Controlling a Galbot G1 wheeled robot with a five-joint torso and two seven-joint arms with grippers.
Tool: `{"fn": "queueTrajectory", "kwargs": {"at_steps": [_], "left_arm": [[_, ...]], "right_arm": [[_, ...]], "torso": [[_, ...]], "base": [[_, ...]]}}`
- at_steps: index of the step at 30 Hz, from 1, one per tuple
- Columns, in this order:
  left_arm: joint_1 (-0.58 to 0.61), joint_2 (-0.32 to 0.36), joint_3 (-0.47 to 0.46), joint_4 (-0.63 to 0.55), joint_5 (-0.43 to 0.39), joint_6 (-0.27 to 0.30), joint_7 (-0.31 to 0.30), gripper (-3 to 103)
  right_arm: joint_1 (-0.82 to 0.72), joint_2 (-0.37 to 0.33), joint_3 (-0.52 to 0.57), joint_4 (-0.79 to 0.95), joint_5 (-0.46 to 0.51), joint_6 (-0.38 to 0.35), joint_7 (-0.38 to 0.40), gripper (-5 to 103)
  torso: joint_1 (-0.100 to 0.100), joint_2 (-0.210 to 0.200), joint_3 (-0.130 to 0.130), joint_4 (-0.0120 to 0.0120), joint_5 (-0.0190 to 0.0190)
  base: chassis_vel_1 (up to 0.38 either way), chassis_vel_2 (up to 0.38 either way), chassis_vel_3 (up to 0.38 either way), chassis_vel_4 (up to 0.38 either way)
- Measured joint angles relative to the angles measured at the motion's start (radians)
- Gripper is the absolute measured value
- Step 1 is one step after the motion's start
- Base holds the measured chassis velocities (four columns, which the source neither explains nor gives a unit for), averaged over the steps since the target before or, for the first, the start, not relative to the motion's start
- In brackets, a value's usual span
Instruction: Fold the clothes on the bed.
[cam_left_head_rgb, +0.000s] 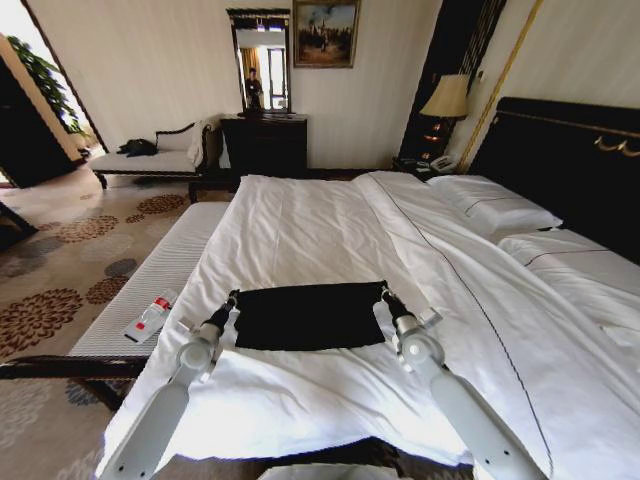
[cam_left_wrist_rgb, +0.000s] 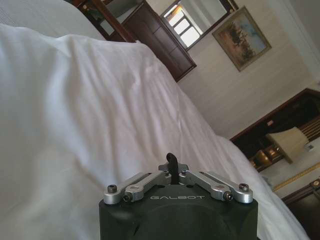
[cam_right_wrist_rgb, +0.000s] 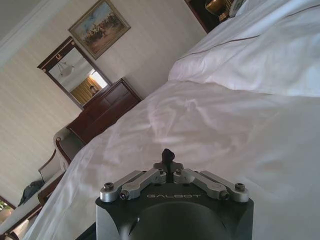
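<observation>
Black cotton, the T-shirt (cam_left_head_rgb: 308, 315) hangs as a rectangular panel from its raised far edge, its near part resting on the white duvet (cam_left_head_rgb: 330, 240) near the foot of the bed (cam_left_head_rgb: 560, 160), apparently already doubled over, with no lettering showing. The left gripper (cam_left_head_rgb: 232, 299) sits at the shirt's far left corner and the right gripper (cam_left_head_rgb: 385, 294) at its far right corner, both raised above the duvet. In each wrist view the linkage is drawn in and the fingers (cam_left_wrist_rgb: 171, 161) stand together; I judge both closed, each pinching a far corner of the shirt, though the pinched cloth itself is hidden. Holding opposite corners in this symmetric manner would keep the panel taut and square for a fold, in my judgement.

Surface: the duvet is soft and lightly creased around the shirt, so the cloth may drag bedding with it. Pillows (cam_left_head_rgb: 495, 205) lie beyond the shirt towards the dark headboard (cam_left_head_rgb: 570, 140).

Room: a ribbed white bench (cam_left_head_rgb: 150, 290) runs beside the bed to the shirt's left, carrying a plastic bottle (cam_left_head_rgb: 150, 317). Far beyond the shirt stand a dark dresser (cam_left_head_rgb: 265, 145) with mirror (cam_left_head_rgb: 260, 60), a painting (cam_left_head_rgb: 325, 32), a lamp (cam_left_head_rgb: 447, 97) and a pale chaise (cam_left_head_rgb: 150, 160).
</observation>
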Motion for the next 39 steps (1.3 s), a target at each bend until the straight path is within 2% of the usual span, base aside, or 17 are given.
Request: {"fn": "queueTrajectory", "kwargs": {"at_steps": [6,19,21,22,24,28,29,31,32,33,34,35,38,39], "left_arm": [[0.06,0.007,-0.009,-0.009,0.023,-0.003,0.011,1],[0.097,0.009,-0.012,-0.047,0.049,-0.018,0.009,1],[0.108,0.012,-0.012,-0.074,0.074,-0.035,-0.001,0],[0.116,0.014,-0.013,-0.088,0.088,-0.042,-0.004,6],[0.123,0.015,-0.015,-0.099,0.099,-0.048,-0.005,6],[0.182,0.034,-0.066,-0.209,0.121,-0.076,-0.011,28],[0.182,0.034,-0.066,-0.209,0.121,-0.076,-0.011,28],[0.197,0.064,-0.119,-0.282,0.12,-0.08,-0.016,38],[0.188,0.073,-0.128,-0.294,0.12,-0.078,-0.022,43],[0.168,0.085,-0.134,-0.307,0.119,-0.061,-0.035,43],[0.168,0.085,-0.134,-0.307,0.119,-0.061,-0.035,43],[0.151,0.092,-0.134,-0.312,0.118,-0.042,-0.049,49],[0.008,0.141,-0.085,-0.313,0.132,0.142,-0.201,66],[0.008,0.141,-0.085,-0.313,0.132,0.142,-0.201,66]], "right_arm": [[-0.053,0.02,-0.005,0.004,-0.043,0.0,0.01,1],[-0.105,0.05,-0.007,0.023,-0.093,0.001,0.023,1],[-0.119,0.052,-0.005,0.044,-0.124,0.003,0.024,1],[-0.129,0.051,-0.003,0.061,-0.135,0.005,0.024,6],[-0.138,0.05,0.0,0.074,-0.14,0.007,0.026,6],[-0.191,0.022,0.044,0.175,-0.16,0.027,0.028,27],[-0.191,0.022,0.044,0.175,-0.16,0.027,0.028,27],[-0.196,-0.013,0.082,0.228,-0.15,0.033,0.038,38],[-0.186,-0.022,0.088,0.238,-0.139,0.032,0.047,38],[-0.166,-0.032,0.092,0.247,-0.122,0.029,0.058,44],[-0.166,-0.032,0.092,0.247,-0.122,0.029,0.058,44],[-0.148,-0.04,0.092,0.25,-0.108,0.023,0.066,49],[-0.013,-0.085,0.039,0.232,-0.033,-0.076,0.148,65],[-0.013,-0.085,0.039,0.232,-0.033,-0.076,0.148,65]], "torso": [[0.0,0.0,0.0,0.0,0.0],[0.0,0.0,0.0,0.0,0.0],[0.0,0.0,0.0,0.0001,0.0001],[0.0,0.0,0.0,0.0,0.0001],[0.0,0.0,0.0,0.0001,0.0001],[0.0,0.0,0.0,0.0001,0.0001],[0.0,0.0,0.0,0.0001,0.0001],[0.0,0.0,0.0,0.0001,0.0001],[0.0,0.0,0.0,0.0001,0.0002],[0.0,0.0,0.0,0.0002,0.0002],[0.0,0.0,0.0,0.0002,0.0002],[0.0,0.0,0.0,0.0,0.0002],[0.0,0.0,0.0,0.0,-0.0001],[0.0,0.0,0.0,0.0,-0.0001]], "base": [[0.0,0.0,0.0,0.0],[0.0,0.0,0.0,0.0],[0.0,0.0,0.0,0.0],[0.0,0.0,0.0,0.0],[0.0,0.0,0.0,0.0],[0.0,0.0,0.0,0.0],[0.0,0.0,0.0,0.0],[0.0,0.0,0.0,0.0],[0.0,0.0,0.0,0.0],[0.0,0.0,0.0,0.0],[0.0,0.0,0.0,0.0],[0.0,0.0,0.0,0.0],[0.0,0.0,0.0,0.0],[0.0,0.0,0.0,0.0]]}}
